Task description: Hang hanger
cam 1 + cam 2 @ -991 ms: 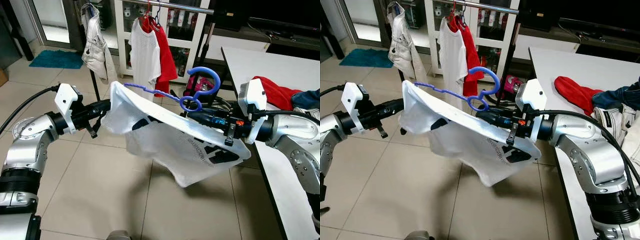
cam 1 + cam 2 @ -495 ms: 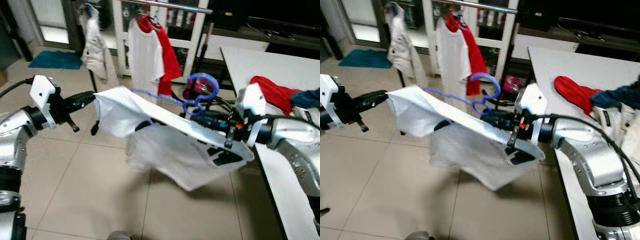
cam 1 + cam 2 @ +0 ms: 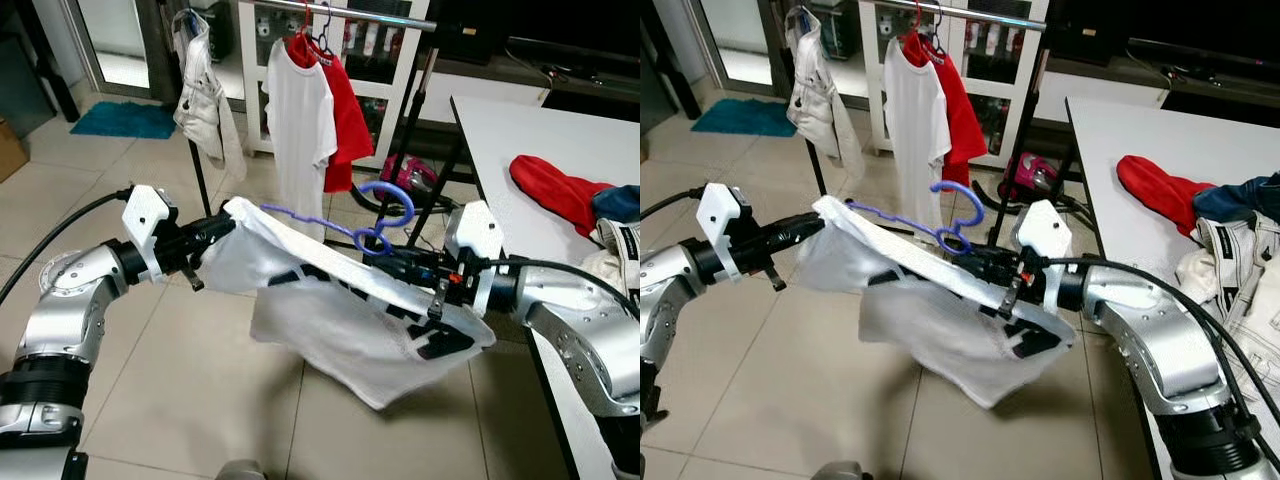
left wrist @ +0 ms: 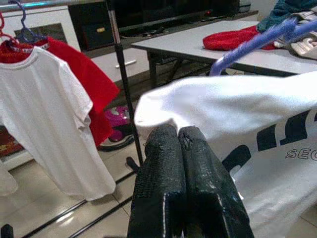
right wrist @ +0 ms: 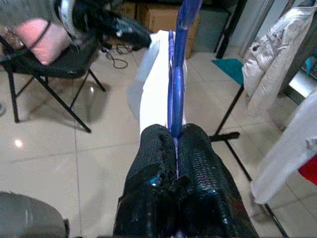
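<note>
At frame center, your right gripper clamps the blue hanger; at left, your left gripper pinches the white shirt corner.

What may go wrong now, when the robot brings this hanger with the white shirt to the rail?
The right gripper pinches only the thin blue hanger, so it might twist or slip. The left gripper holds just an edge of the white shirt, which could slide off. The rail already carries two shirts, so the hook may snag.

White table: red garment, jeans.
</note>
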Robot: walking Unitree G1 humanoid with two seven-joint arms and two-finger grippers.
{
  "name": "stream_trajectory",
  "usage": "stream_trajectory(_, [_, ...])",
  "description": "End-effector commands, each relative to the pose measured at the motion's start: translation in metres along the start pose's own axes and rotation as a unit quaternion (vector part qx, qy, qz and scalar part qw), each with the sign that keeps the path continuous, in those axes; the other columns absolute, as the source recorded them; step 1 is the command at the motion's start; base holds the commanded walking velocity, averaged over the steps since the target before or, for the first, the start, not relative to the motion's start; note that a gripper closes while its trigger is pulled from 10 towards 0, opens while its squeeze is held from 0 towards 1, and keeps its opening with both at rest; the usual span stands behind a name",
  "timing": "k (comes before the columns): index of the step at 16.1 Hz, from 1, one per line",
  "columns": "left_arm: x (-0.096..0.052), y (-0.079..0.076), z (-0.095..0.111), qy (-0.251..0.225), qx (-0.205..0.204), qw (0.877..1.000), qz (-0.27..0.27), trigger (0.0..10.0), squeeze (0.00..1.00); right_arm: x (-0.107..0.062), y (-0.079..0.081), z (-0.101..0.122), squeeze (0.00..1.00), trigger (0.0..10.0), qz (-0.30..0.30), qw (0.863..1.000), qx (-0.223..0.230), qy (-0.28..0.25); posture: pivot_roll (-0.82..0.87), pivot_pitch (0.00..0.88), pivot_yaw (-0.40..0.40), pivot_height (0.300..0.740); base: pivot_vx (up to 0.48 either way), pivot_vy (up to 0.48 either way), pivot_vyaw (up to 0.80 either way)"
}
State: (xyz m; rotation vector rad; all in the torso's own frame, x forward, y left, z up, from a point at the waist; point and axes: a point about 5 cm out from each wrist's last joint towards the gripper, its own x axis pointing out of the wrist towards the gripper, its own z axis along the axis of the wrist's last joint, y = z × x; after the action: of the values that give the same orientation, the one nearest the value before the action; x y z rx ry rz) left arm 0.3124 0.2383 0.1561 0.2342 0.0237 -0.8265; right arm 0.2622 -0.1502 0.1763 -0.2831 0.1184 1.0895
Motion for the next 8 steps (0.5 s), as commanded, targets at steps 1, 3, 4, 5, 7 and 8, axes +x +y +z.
stream_trajectory(1, [-0.005, 0.009, 0.013, -0.014, 0.015, 1.0, 0.01, 0.0, 0.0, -0.002, 0.003, -0.009, 0.0, 10.0, 0.007, 1.0, -0.013, 0.027, 0.07, 0.0, -0.038, 0.74, 0.0, 0.0, 0.0])
stream_trajectory(3, [-0.016, 0.025, 0.025, -0.014, 0.041, 0.998, 0.035, 0.0, 0.0, -0.003, 0.009, -0.018, 0.0, 10.0, 0.029, 0.998, -0.018, 0.043, 0.08, 0.0, -0.04, 0.74, 0.0, 0.0, 0.0])
stream_trajectory(4, [-0.022, 0.033, 0.03, -0.007, 0.053, 0.998, 0.043, 0.0, 0.0, -0.003, 0.01, -0.02, 0.0, 10.0, 0.035, 0.998, -0.018, 0.047, 0.08, 0.0, -0.041, 0.74, 0.0, 0.0, 0.0])
stream_trajectory(5, [-0.024, 0.034, 0.031, -0.005, 0.056, 0.997, 0.044, 0.0, 0.0, -0.003, 0.01, -0.021, 0.0, 10.0, 0.036, 0.998, -0.019, 0.049, 0.08, 0.0, -0.041, 0.74, 0.0, 0.0, 0.0])
stream_trajectory(7, [-0.03, 0.041, 0.037, 0.001, 0.071, 0.996, 0.051, 0.0, 0.0, -0.006, 0.006, -0.028, 0.0, 10.0, 0.031, 0.997, -0.024, 0.073, 0.09, 0.0, -0.043, 0.74, 0.0, 0.0, 0.0])
stream_trajectory(8, [-0.032, 0.043, 0.039, 0.001, 0.076, 0.996, 0.054, 0.0, 0.0, -0.006, 0.005, -0.031, 0.0, 10.0, 0.029, 0.996, -0.029, 0.083, 0.09, 0.0, -0.044, 0.74, 0.0, 0.0, 0.0])
